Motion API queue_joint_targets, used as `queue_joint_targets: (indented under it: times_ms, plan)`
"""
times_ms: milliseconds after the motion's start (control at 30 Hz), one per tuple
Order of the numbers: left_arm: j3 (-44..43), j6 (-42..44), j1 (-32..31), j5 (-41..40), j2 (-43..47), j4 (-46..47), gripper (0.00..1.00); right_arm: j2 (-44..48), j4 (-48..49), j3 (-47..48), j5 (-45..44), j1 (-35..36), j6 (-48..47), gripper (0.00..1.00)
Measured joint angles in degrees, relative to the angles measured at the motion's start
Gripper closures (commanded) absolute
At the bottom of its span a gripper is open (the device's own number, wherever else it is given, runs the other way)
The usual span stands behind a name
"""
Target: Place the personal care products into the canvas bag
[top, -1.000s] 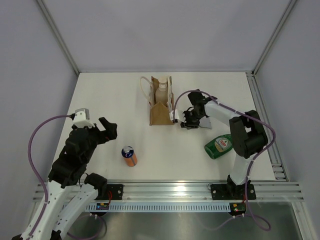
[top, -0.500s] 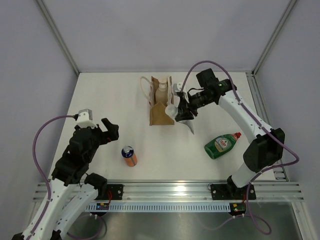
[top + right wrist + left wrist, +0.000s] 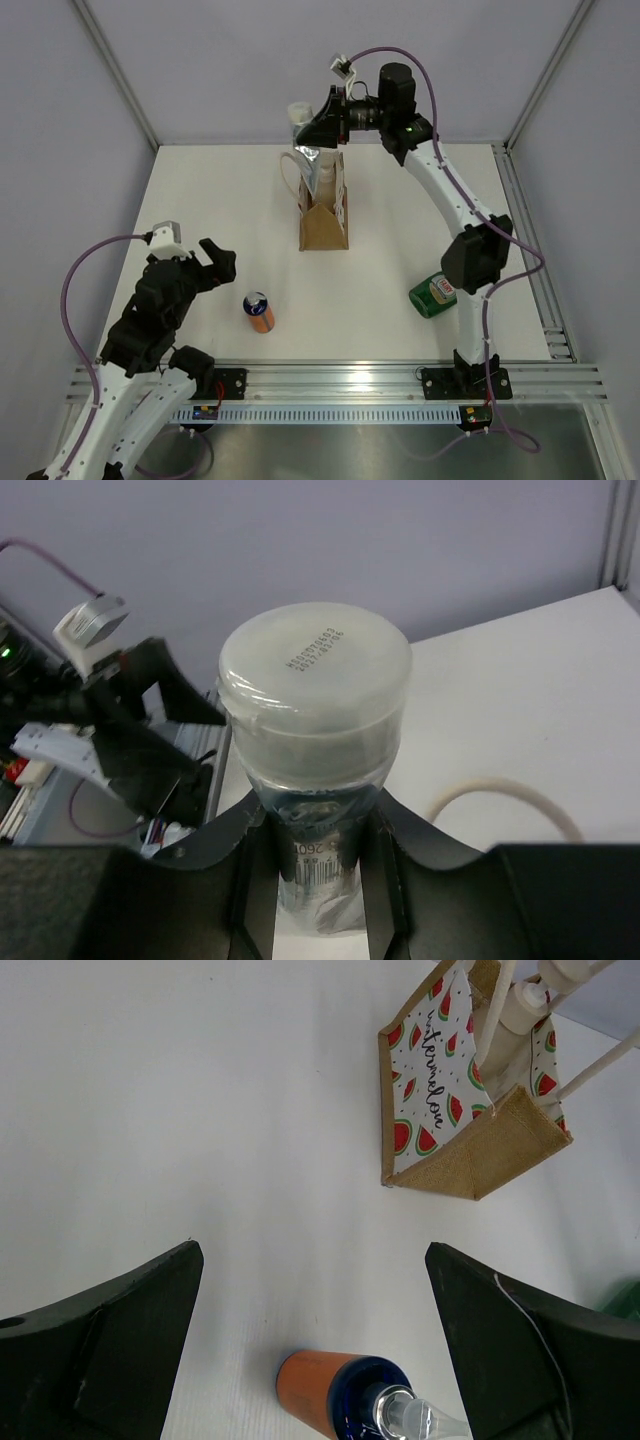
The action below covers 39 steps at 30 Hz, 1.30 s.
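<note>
risen since a second ago from the table (image 3: 200,190) right of the canvas bag (image 3: 325,228) to above its far end: right gripper (image 3: 318,130), carrying the squeeze tube (image 3: 304,152). at left, unmoved, left gripper (image 3: 214,260) spread wide near an orange can (image 3: 259,311). mid-table, bag upright, watermelon print on one side, pump bottle (image 3: 323,183) standing inside. over it, tube pinched just below its white cap, silvery body hanging. at right, green bottle (image 3: 431,296) lying flat.

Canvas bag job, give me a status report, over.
Left pincer open, off by itself. Right pincer shut on silvery white-capped squeeze tube, held high over tan canvas bag. Beige pump bottle already inside. Orange can, green bottle well aside.
</note>
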<state>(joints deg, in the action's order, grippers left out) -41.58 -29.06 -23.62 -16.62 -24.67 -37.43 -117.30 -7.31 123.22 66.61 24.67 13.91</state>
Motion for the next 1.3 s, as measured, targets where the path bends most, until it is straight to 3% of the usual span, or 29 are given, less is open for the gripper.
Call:
queue_joint_targets:
  times_ms: [133,233,900,1200,1300]
  plan:
    - [0.0,-0.9,0.0,-0.2,0.9,-1.3,0.01,-13.3,4.4,14.3,-4.3,0.0,6.1,0.85]
    - [0.0,-1.6,0.0,-0.7,1.8,-3.2,0.01,-18.5,4.4,18.8,-8.2,0.0,5.7,0.85]
    - [0.0,-3.0,0.0,-3.1,4.4,-7.1,0.01,-19.9,-5.3,15.3,-18.0,-0.3,-16.6,0.84]
    - [0.0,-4.0,0.0,-3.1,4.4,-7.8,0.01,-20.6,0.1,12.4,-19.0,-0.3,-19.3,0.81]
    - [0.0,-4.2,0.0,-3.1,4.4,-8.5,0.01,-20.6,3.7,9.6,-18.9,-0.3,-19.1,0.75]
